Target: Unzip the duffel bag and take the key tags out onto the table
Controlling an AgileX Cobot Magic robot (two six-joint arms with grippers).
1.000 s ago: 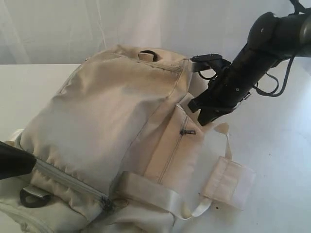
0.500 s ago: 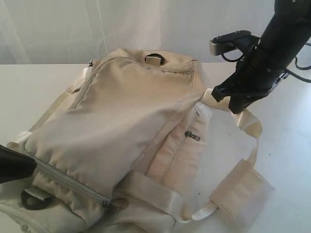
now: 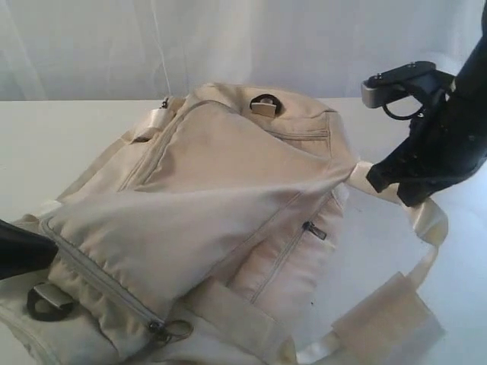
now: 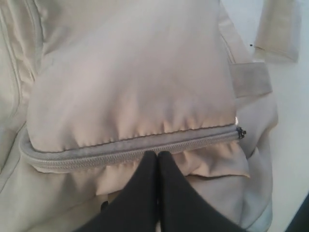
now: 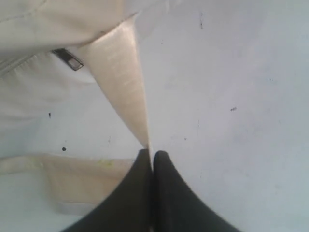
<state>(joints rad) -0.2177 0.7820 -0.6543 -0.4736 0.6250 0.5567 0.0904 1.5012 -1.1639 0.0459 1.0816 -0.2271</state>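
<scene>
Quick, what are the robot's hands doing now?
Left gripper: closed, pinching the cream-beige fabric duffel bag.
Right gripper: closed on the bag's shiny cream webbing strap.

"Where's the open room?"
"Bare table (image 3: 53, 141) at far left and along the right edge. The duffel bag (image 3: 213, 205) fills the middle."
"Near right?"
"Blocked. Its strap (image 3: 432, 228), pinched in the right gripper (image 5: 150, 154), loops down to a pad (image 3: 388, 323)."

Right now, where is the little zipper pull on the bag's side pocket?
In the exterior view the zipper pull hangs on the right side of the duffel bag, just below the strap that the right gripper pinches.
</scene>
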